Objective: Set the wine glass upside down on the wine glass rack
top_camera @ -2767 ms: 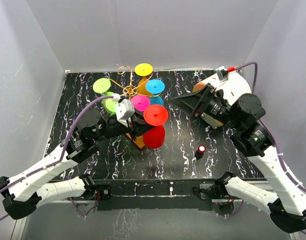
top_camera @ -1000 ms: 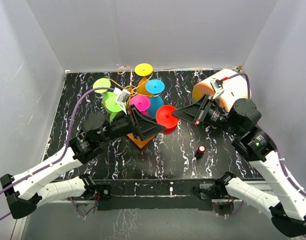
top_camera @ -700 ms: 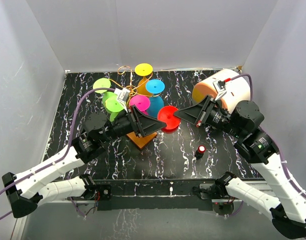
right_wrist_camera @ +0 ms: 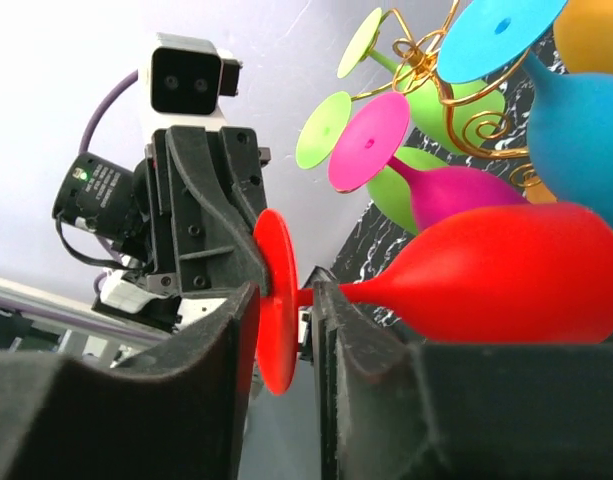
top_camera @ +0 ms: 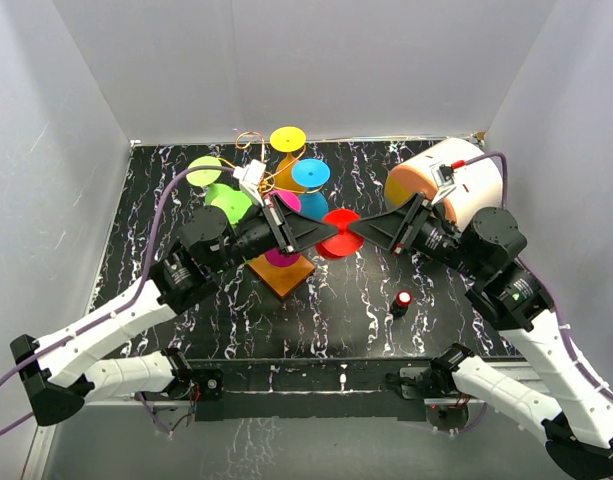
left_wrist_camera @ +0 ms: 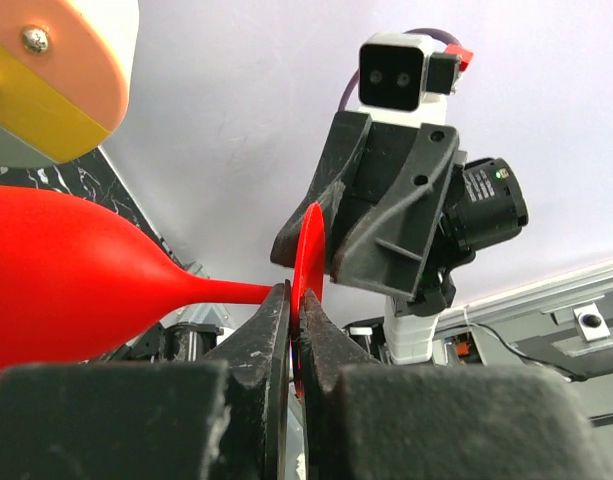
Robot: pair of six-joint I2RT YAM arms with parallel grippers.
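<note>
- Left gripper (left_wrist_camera: pixel 296 300) pinches the red wine glass (left_wrist_camera: pixel 76 270) stem by its foot.
- Right gripper (right_wrist_camera: pixel 283 295) sits slightly spread around that foot.
- Glass hangs upside down, just beside the wine glass rack (top_camera: pixel 282 275).

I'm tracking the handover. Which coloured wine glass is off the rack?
The red glass, pinched at its foot by the left gripper; the other glasses all hang on the gold rack.

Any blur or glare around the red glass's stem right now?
Top external: sharp, evenly lit, no glare on the red wine glass. Left wrist: the left gripper is dark and soft, the stem crisp. Right wrist: the right gripper is blurred; glass and wine glass rack are sharp.
</note>
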